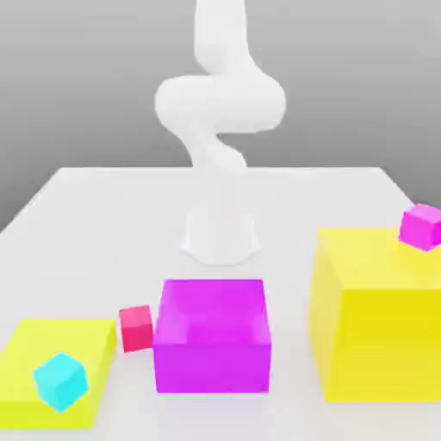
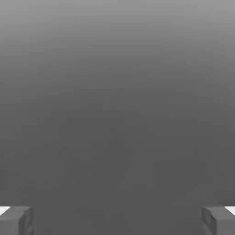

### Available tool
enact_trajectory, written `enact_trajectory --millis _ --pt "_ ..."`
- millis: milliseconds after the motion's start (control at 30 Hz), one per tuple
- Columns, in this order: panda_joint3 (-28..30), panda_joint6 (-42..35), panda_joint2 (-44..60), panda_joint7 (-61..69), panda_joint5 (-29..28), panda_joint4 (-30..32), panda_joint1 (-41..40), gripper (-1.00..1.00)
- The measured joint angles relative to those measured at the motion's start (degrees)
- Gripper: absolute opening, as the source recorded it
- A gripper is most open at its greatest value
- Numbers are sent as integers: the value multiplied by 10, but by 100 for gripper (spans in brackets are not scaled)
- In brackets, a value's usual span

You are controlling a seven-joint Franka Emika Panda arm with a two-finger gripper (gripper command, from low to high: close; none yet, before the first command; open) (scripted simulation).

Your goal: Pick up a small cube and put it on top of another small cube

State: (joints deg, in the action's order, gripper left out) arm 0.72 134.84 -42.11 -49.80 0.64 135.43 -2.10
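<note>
Tool spread wide, gripping nothing — small cube on table beside magenta block.

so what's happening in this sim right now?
Nothing is held yet. The gripper is open and empty. The red cube sits on the table between the flat yellow block and the magenta block. The cyan cube rests on the flat yellow block.

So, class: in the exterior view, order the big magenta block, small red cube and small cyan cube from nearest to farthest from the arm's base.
1. big magenta block, right before the arm's base.
2. small red cube, at that block's side, the exterior view's left.
3. small cyan cube, on the low yellow block.
</note>
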Motion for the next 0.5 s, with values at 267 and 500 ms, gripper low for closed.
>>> enact_trajectory --millis 267,500 --pt "5 117 146 -152 25 135 -87 0" --pt "-1 228 288 -321 21 263 -173 0"
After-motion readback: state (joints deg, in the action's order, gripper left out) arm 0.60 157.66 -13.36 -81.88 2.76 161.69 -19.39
